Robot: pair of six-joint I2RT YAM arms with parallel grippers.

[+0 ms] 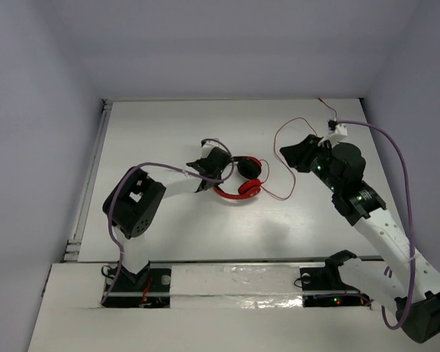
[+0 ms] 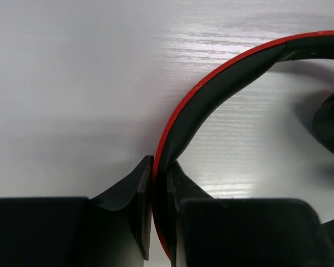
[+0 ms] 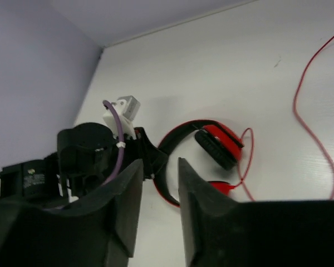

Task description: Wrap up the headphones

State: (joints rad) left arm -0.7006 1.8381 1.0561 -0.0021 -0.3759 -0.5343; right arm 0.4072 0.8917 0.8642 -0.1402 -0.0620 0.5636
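The red headphones (image 1: 248,188) lie flat at the middle of the white table, earcups to the right. My left gripper (image 1: 221,167) is at their left side, shut on the red-and-black headband (image 2: 211,94), which passes between its fingers (image 2: 139,194). The thin red cable (image 1: 277,143) loops right from the earcups and runs up toward the far right corner. My right gripper (image 1: 293,155) is right of the headphones with its jaws open and nothing between them. In the right wrist view the headphones (image 3: 220,146) and cable (image 3: 306,122) lie beyond that gripper (image 3: 158,183).
A thick purple robot cable (image 1: 396,158) arcs over the right arm, and another (image 1: 143,167) runs over the left arm. A raised rail (image 1: 95,169) edges the table's left side. Lilac walls enclose the table on three sides.
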